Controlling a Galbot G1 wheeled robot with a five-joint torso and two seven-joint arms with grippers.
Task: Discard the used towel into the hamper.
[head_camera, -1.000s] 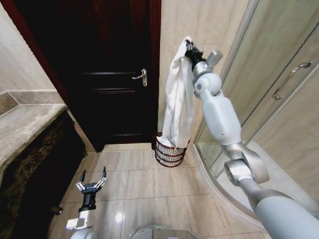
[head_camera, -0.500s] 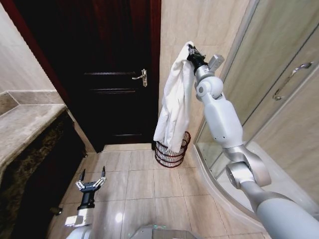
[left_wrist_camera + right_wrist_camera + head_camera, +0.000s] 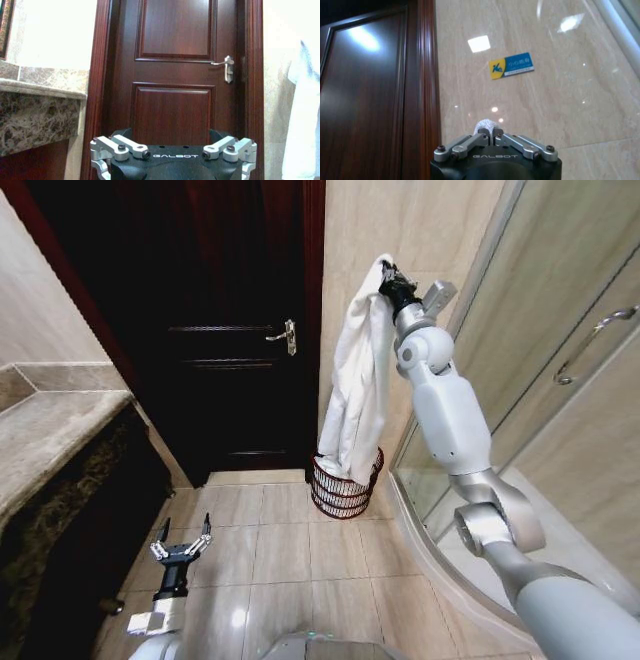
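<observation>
A long white towel point(image 3: 360, 375) hangs from my right gripper point(image 3: 388, 277), which is raised high beside the tiled wall and shut on the towel's top end. In the right wrist view a tuft of the towel point(image 3: 486, 125) pokes out between the closed fingers. The towel's lower end hangs into the hamper point(image 3: 342, 486), a dark reddish wire basket on the floor by the door frame. My left gripper point(image 3: 180, 542) is low over the floor tiles at the left, open and holding nothing. The towel's edge point(image 3: 305, 112) also appears in the left wrist view.
A dark wooden door point(image 3: 215, 330) with a metal handle point(image 3: 283, 335) stands shut behind the hamper. A marble counter point(image 3: 45, 435) runs along the left. A glass shower enclosure point(image 3: 560, 360) with a curved base is on the right. Bare floor tiles point(image 3: 300, 550) lie ahead.
The right arm has shifted slightly, and the hanging towel swung right, its lower end now inside the hamper rather than over its left rim. The left arm stayed put.
</observation>
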